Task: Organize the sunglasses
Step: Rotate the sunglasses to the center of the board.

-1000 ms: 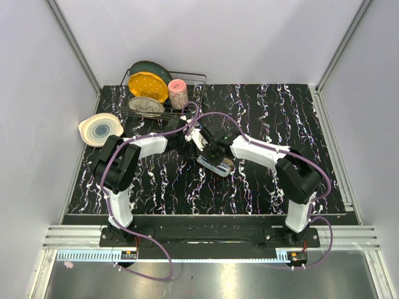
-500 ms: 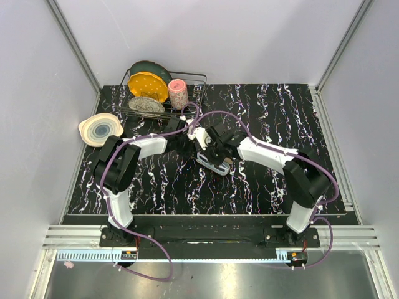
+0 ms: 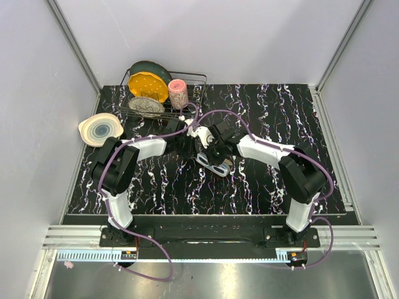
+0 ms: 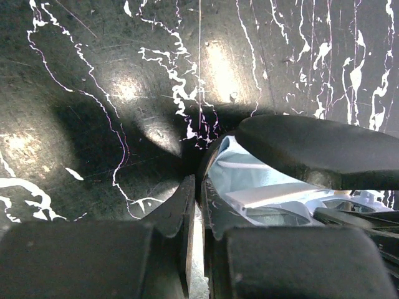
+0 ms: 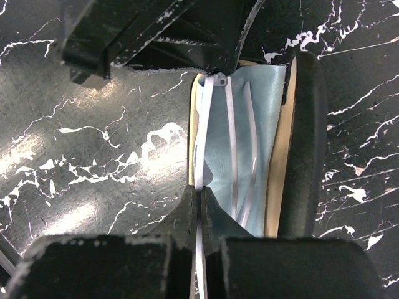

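Note:
The black glasses case [image 3: 218, 167] lies open mid-table, its lid [image 5: 305, 143] raised on one side. A light-blue cloth [image 5: 271, 118] lines the inside. The sunglasses [image 5: 230, 124], thin whitish frame and slim arms, lie on the cloth in the case. My right gripper [image 5: 201, 198] is shut on the frame's front edge; a white strip runs between its jaws. My left gripper [image 4: 198, 187] is shut on the case's end wall, with the cloth [image 4: 249, 177] and lid [image 4: 324, 149] just beyond. From above, both the left gripper [image 3: 194, 142] and the right gripper [image 3: 209, 151] meet over the case.
A wire dish rack [image 3: 194, 80] stands at the back left, holding a yellow plate [image 3: 148, 86] and a pink cup [image 3: 178, 93]. A pale bowl [image 3: 100, 129] sits at the table's left edge. Grey walls close in on three sides.
My right wrist has shifted slightly toward the back left over the case and its elbow has swung. The left arm and the case stay about where they were.

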Robot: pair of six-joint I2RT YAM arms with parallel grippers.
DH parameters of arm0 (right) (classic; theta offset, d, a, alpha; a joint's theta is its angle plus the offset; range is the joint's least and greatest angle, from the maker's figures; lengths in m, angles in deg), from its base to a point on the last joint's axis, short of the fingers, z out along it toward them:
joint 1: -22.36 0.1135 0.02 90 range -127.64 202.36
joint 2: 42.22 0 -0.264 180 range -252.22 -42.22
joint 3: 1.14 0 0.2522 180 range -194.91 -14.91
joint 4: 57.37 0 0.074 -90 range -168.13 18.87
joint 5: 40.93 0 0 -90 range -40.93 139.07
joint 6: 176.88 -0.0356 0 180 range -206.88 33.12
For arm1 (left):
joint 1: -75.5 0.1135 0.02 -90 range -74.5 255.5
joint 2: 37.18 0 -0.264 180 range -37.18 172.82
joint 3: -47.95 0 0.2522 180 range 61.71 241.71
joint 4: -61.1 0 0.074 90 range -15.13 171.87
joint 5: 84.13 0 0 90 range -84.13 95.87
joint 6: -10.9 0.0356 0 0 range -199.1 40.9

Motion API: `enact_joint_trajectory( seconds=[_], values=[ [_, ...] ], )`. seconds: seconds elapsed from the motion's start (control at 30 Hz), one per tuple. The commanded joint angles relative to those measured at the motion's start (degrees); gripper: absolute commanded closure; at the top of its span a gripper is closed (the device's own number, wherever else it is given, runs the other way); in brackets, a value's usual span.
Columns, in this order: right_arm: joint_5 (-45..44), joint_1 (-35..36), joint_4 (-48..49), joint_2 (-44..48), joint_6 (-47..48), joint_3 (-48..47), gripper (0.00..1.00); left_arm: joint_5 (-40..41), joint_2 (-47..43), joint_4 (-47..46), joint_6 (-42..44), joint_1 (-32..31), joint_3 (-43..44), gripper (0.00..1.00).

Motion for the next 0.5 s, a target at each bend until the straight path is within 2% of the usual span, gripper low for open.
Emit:
enact_joint_trajectory(
  seconds=[0.0,0.13,0.2,0.23,0.27,0.33,0.37,0.4,0.43,0.47],
  values=[
    [1.63,-0.24,-1.13,-1.59,-0.90,-1.64,1.00,5.73,-3.16,-1.43,-0.47,0.46,-1.14,0.91],
    [2.06,-0.24,-1.21,-2.30,-1.16,-1.99,1.00,7.66,-4.91,-1.16,-1.78,0.46,-1.31,0.77],
    [2.24,-0.24,-1.21,-2.74,-1.34,-2.17,1.00,10.21,-5.88,-1.16,-2.58,0.55,-1.49,0.75],
    [2.24,-0.24,-1.13,-2.74,-1.43,-2.17,1.00,11.35,-7.19,-1.16,-3.45,0.46,-1.66,0.67],
    [2.24,-0.24,-1.21,-2.82,-1.43,-2.25,1.00,13.71,-7.90,-1.08,-3.89,0.55,-1.75,0.63],
    [2.50,-0.24,-1.21,-2.91,-1.51,-2.25,1.00,15.65,-10.26,-1.16,-4.77,0.64,-2.19,0.62],
    [2.59,-0.32,-1.21,-3.00,-1.60,-2.17,1.00,18.27,-11.06,-0.99,-5.39,0.72,-2.28,0.56],
    [2.68,-0.33,-1.13,-3.00,-1.60,-2.17,1.00,19.08,-11.76,-0.90,-5.91,0.64,-2.45,0.55],
    [2.77,-0.33,-1.21,-3.09,-1.86,-2.17,1.00,19.00,-13.08,-0.73,-6.62,0.64,-2.54,0.55],
    [2.94,-0.33,-1.04,-3.18,-1.95,-2.17,1.00,22.40,-13.53,-0.38,-7.14,0.64,-2.63,0.55]
  ],
)
